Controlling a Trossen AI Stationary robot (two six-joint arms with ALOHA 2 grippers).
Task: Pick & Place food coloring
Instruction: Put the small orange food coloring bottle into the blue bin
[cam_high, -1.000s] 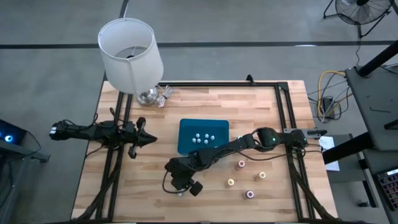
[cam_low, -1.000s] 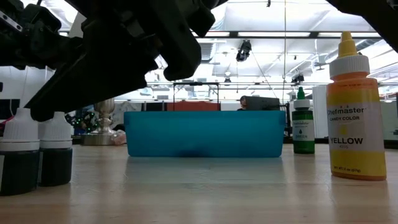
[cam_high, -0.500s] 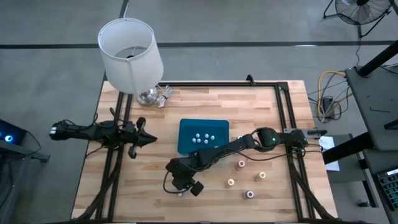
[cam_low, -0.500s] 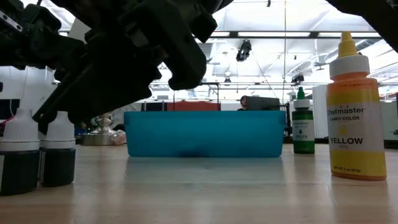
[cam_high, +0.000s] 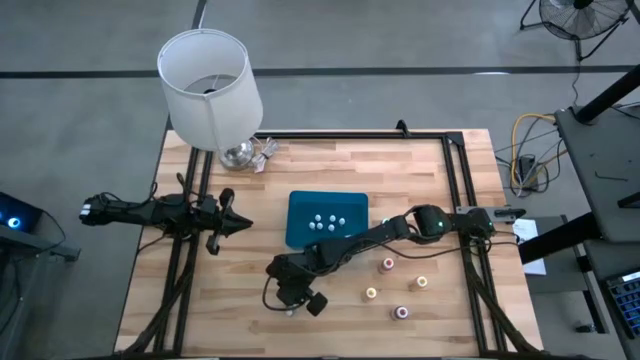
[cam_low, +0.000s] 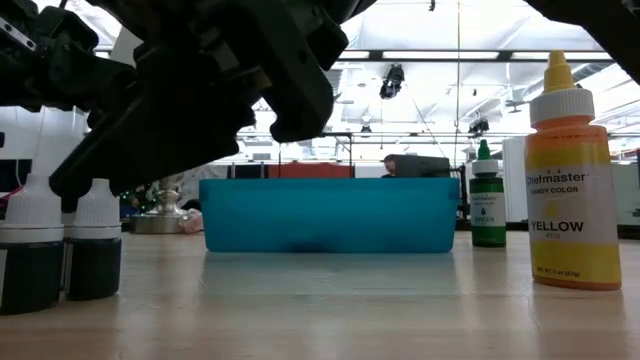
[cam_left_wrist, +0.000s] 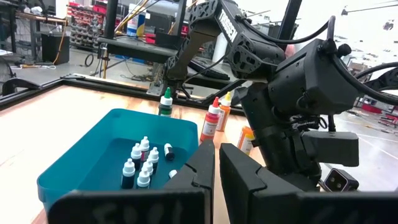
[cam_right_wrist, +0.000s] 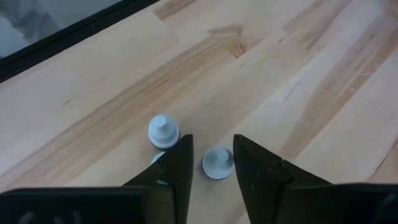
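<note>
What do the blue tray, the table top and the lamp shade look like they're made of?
Blue tray: probably plastic, with a smooth, even teal wall and a slight sheen. Table top: wood, looks like butcher block, with pale joined strips, visible grain and a light satin finish. Lamp shade: likely fabric or paper, matte white and softly lit through, though the look leaves that open.

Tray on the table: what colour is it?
Teal blue; the tray shows best in the low view.
</note>
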